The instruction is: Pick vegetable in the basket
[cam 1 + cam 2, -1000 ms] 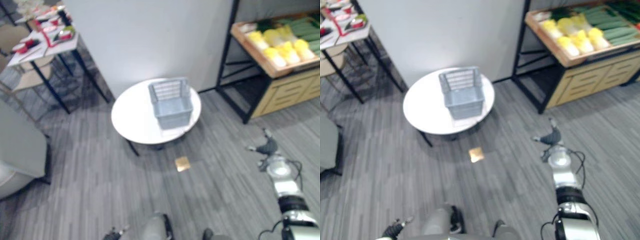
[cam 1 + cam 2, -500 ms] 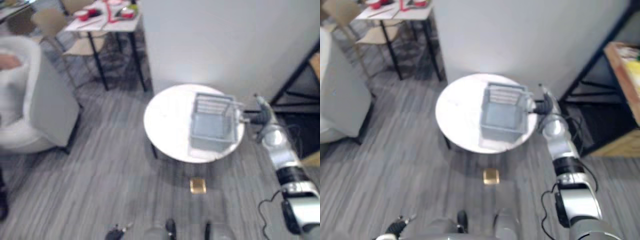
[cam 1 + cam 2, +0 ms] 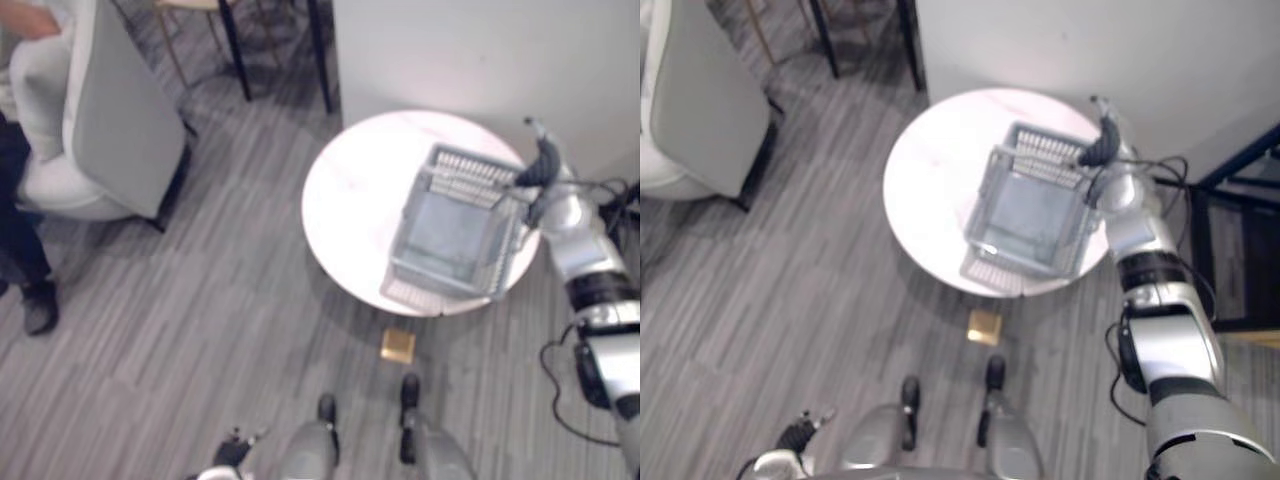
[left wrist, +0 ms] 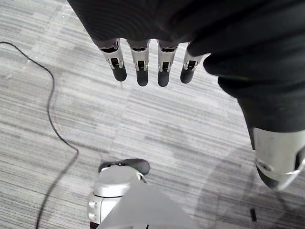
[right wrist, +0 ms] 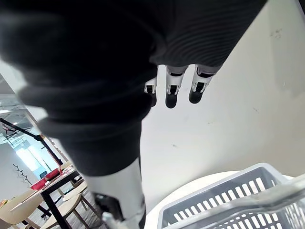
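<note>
White table [image 3: 345,195], grey basket [image 3: 452,232]; right hand [image 3: 541,166] — fingers [image 5: 172,93] straight, by rim

Basket [image 3: 465,172] open-topped, white wall [image 3: 450,50] close behind round table [image 3: 350,200], armchair [image 3: 120,130] well apart

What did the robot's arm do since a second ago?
The right hand rose from low over the floor to the far right corner of the basket, fingers straight, gripping nothing. The whole view swung because the camera moved. The basket stays empty on the round table, and the left hand still hangs open over the floor.
</note>
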`<state>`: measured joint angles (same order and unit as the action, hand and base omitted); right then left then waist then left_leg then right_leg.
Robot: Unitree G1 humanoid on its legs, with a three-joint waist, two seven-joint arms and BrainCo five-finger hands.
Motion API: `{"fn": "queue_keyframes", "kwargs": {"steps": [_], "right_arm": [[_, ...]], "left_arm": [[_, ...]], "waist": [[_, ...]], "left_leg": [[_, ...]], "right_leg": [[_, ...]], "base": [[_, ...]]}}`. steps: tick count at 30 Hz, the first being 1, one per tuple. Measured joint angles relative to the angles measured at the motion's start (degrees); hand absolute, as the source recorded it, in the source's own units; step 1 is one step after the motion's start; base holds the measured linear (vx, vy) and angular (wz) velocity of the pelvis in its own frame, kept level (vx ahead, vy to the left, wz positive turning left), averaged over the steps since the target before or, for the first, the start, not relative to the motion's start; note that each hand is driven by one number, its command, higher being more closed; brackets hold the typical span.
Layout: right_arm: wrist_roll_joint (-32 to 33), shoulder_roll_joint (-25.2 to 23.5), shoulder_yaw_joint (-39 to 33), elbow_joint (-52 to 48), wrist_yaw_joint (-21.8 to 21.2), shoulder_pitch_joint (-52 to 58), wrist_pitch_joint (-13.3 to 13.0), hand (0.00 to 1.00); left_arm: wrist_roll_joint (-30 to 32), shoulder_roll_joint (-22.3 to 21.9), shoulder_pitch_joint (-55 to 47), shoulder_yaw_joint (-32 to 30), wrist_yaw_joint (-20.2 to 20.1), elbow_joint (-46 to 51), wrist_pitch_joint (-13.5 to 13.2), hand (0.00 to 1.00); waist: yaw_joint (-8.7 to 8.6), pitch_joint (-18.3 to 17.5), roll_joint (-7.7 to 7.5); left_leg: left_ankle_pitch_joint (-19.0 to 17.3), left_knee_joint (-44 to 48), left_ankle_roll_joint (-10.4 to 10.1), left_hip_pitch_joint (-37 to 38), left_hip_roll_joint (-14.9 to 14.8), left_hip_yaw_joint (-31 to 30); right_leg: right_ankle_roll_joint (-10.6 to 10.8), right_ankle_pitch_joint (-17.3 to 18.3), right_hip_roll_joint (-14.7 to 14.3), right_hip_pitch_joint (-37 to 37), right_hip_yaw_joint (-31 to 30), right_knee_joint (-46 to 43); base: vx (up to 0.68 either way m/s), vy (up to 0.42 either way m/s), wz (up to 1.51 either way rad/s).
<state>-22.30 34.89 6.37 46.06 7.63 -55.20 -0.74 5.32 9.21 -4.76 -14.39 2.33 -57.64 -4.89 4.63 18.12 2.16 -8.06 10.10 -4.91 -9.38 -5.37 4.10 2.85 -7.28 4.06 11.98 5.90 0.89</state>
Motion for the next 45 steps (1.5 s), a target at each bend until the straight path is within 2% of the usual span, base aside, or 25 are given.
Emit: {"fn": "queue_keyframes", "kwargs": {"steps": [6,11,12,14,22,26,29,31,33,34,35,36,37,38,39,40,41,42,43,44,45], "right_arm": [[-0.03,1.33,0.96,8.36,1.59,-7.98,0.19,0.0],[-0.03,2.18,0.94,10.86,2.1,-11.5,0.42,0.0],[-0.16,2.29,0.89,11.33,2.89,-11.5,0.51,1.0],[-0.15,2.61,0.8,11.33,3.83,-12.52,0.5,1.0],[-0.12,3.44,-0.28,13.0,4.11,-12.55,-0.02,1.0],[0.45,3.39,-6.13,10.35,4.0,-8.24,-0.03,1.0],[4.63,1.32,-13.56,0.78,4.81,6.28,-0.04,1.0],[6.94,-2.59,-15.87,-4.63,5.09,15.18,-0.11,1.0],[8.56,-9.01,-17.7,-9.74,4.61,27.39,0.11,1.0],[8.93,-10.43,-17.9,-10.37,4.36,30.28,0.07,1.0],[9.46,-13.23,-18.11,-12.09,3.9,35.58,0.03,1.0],[9.49,-16.03,-18.9,-13.96,3.24,39.64,-0.11,1.0],[9.48,-17.24,-19.23,-14.54,3.12,41.25,-0.28,1.0],[9.48,-18.92,-19.57,-14.61,2.99,44.47,-0.29,1.0],[9.39,-19.93,-19.56,-13.38,2.59,47.28,0.25,1.0],[9.29,-20.45,-19.57,-12.84,2.13,48.27,0.47,1.0],[8.73,-20.43,-19.63,-12.12,2.05,48.61,-0.17,1.0],[8.72,-20.28,-19.51,-11.58,1.76,48.52,0.28,1.0],[8.75,-19.88,-20.07,-9.8,1.76,48.22,1.19,1.0],[8.88,-19.89,-21.18,-7.88,1.77,48.99,1.26,1.0],[8.88,-19.95,-21.87,-6.22,1.79,49.18,1.35,1.0]], "left_arm": [[-0.83,0.09,2.5,3.17,1.27,0.74,-0.26,0.0],[-3.03,0.1,3.52,5.15,1.85,1.19,-1.18,0.0],[-3.11,0.1,3.75,5.5,1.92,1.27,-1.28,0.0],[-4.57,0.1,4.46,5.79,1.95,1.15,-1.25,0.0],[-5.22,0.0,5.32,9.04,2.05,1.22,-1.27,0.0],[-5.19,-0.14,5.54,10.38,1.89,1.65,-1.2,0.0],[-4.68,-0.26,6.01,12.23,1.85,1.73,-1.11,0.0],[-3.96,-0.19,6.12,12.28,1.8,1.71,-0.71,0.0],[-2.12,1.01,6.76,12.13,1.54,1.79,-0.03,0.0],[-1.72,1.19,7.06,11.98,1.38,1.79,0.12,0.0],[-1.68,1.29,7.49,11.7,1.21,1.88,0.14,0.0],[-1.66,1.22,7.46,11.65,0.94,2.53,0.14,0.0],[-1.58,1.27,7.46,11.63,0.75,2.82,0.18,0.0],[-0.8,1.69,7.46,11.6,0.49,3.23,0.17,0.0],[-0.11,2.42,7.11,11.19,-0.03,3.25,0.16,0.0],[0.0,2.59,6.74,10.55,-0.31,3.2,0.19,0.0],[0.02,3.05,6.11,9.97,-0.47,2.78,0.48,0.0],[0.05,3.43,5.69,9.91,-0.59,2.73,0.52,0.0],[0.17,3.7,5.52,9.91,-0.89,2.71,0.5,0.0],[0.43,3.59,5.47,9.58,-1.07,2.71,0.38,0.0],[0.45,3.72,5.49,9.17,-0.99,2.36,0.41,0.0]], "waist": [[0.28,3.71,1.93],[0.34,6.66,2.24],[0.3,6.95,2.2],[0.2,7.15,2.34],[0.03,7.8,2.38],[-0.07,7.86,2.14],[-1.1,7.78,0.92],[-2.51,7.04,-0.9],[-3.69,5.29,-3.74],[-3.91,4.98,-4.27],[-4.99,4.48,-5.1],[-6.06,4.34,-5.32],[-6.18,4.32,-5.3],[-6.3,3.76,-5.29],[-5.94,2.4,-5.51],[-5.92,1.96,-5.52],[-5.95,1.16,-4.96],[-5.97,0.6,-4.87],[-6.01,-0.39,-3.9],[-5.94,-1.17,-4.56],[-5.8,-1.2,-4.5]], "left_leg": [[2.83,-2.13,0.2,-3.45,1.48,-1.85],[4.32,-3.15,0.78,-5.73,2.32,-2.0],[4.5,-3.44,0.95,-6.36,2.57,-2.18],[5.22,-4.06,0.98,-7.39,2.71,-2.48],[7.66,-7.68,0.78,-6.44,2.54,-2.95],[9.38,-10.52,0.2,-4.38,2.6,-2.67],[9.71,-11.05,-0.14,-0.69,2.76,-1.4],[9.1,-11.1,-0.25,1.2,2.55,0.1],[7.68,-10.94,-0.38,3.88,2.1,4.08],[7.21,-10.76,-0.41,4.7,1.96,5.32],[6.35,-9.99,-0.29,6.02,1.42,7.82],[5.65,-9.81,-0.02,8.06,0.88,11.37],[5.18,-9.45,0.05,9.06,0.49,13.42],[3.4,-7.75,-0.22,10.83,-0.67,17.72],[1.29,-5.62,-1.17,12.36,-1.96,21.81],[0.03,-4.7,-1.71,13.56,-2.53,23.99],[-1.96,-2.68,-2.59,14.92,-4.25,28.15],[-2.4,-2.29,-2.55,15.82,-5.01,30.45],[-3.27,-2.24,-2.79,17.64,-7.19,34.73],[-4.55,-1.54,-4.88,19.72,-7.55,38.34],[-4.87,-1.11,-5.53,21.17,-7.66,39.96]], "right_leg": [[0.33,-2.06,1.23,3.11,0.85,1.25],[0.31,-4.91,1.91,5.27,0.21,2.74],[0.47,-5.12,2.11,5.9,0.06,2.81],[0.32,-6.08,2.15,7.16,-0.23,2.92],[0.32,-6.06,1.77,7.95,-1.68,2.77],[0.32,-5.91,1.32,7.37,-2.09,2.76],[0.87,-3.06,1.25,4.64,-3.42,1.56],[1.0,-1.52,0.85,4.21,-4.83,0.06],[1.02,-1.31,0.17,3.66,-8.1,-0.37],[1.03,-1.3,-0.1,3.58,-9.01,-0.6],[0.76,-0.32,0.01,3.4,-9.05,-1.08],[0.28,2.42,2.03,3.56,-1.87,-2.78],[-0.47,3.79,3.32,3.72,3.18,-4.35],[-3.11,5.67,6.16,3.47,13.18,-7.16],[-3.51,5.87,8.39,2.46,22.27,-8.47],[-4.62,6.24,9.18,1.67,26.37,-9.12],[-7.04,7.87,9.77,0.43,33.15,-10.67],[-8.33,9.29,10.35,0.15,36.66,-12.15],[-8.05,12.7,12.03,-0.96,44.13,-16.02],[-8.58,13.0,15.31,-1.9,50.63,-21.02],[-8.37,13.85,15.38,-1.9,50.93,-22.83]], "base": [[-0.02,0.017,0.22],[-0.06,0.033,0.04],[-0.06,0.029,0.07],[-0.04,0.013,0.05],[-0.01,-0.024,0.02],[0.0,-0.038,-0.03],[0.01,-0.008,-0.14],[0.03,-0.008,-0.42],[0.06,0.009,-0.86],[0.07,0.018,-1.01],[0.07,0.008,-1.22],[0.06,0.012,-1.33],[0.07,0.038,-1.59],[0.11,0.044,-1.71],[0.13,0.037,-1.78],[0.14,0.013,-1.9],[0.09,0.005,-1.61],[0.11,-0.035,-1.88],[0.14,-0.092,-1.68],[0.18,-0.1,-1.62],[0.22,-0.108,-1.4]]}}
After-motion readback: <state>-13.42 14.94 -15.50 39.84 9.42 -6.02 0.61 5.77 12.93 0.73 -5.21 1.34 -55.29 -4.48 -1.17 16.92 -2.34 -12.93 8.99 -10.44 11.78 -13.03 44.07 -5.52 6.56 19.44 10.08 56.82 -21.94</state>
